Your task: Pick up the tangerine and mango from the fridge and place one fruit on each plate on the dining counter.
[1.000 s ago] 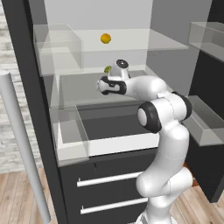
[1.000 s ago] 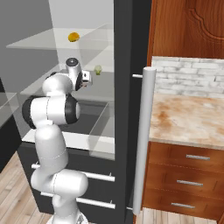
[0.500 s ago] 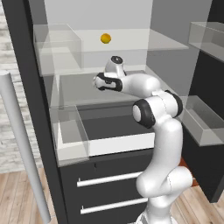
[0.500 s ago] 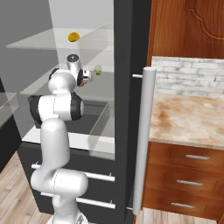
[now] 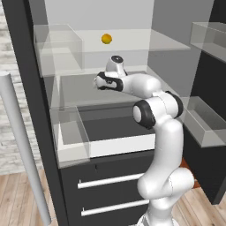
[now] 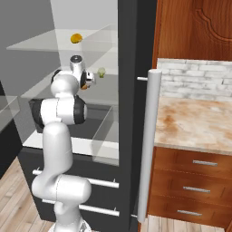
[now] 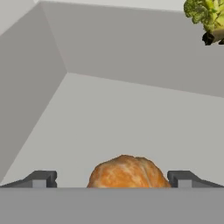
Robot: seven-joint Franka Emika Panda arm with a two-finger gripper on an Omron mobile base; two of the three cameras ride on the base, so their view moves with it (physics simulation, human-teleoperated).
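Observation:
My gripper is open inside the fridge, low over the middle glass shelf. The red-orange tangerine sits between the two fingertips, with clear gaps on both sides. In the left base view the gripper points left and into the fridge; the right base view has the gripper at the shelf. The golden-yellow mango lies on the upper shelf, above the hand, and the mango is there too from the right. The plates and the dining counter are out of view.
A green broccoli-like piece lies further back on the same shelf. Clear bins and a drawer flank the arm. The silver door handle stands to the right, beside a stone-topped wall counter.
The hand has reached deeper into the fridge along the middle shelf, and the forearm has risen. The jaws have stayed open. The mango has not moved.

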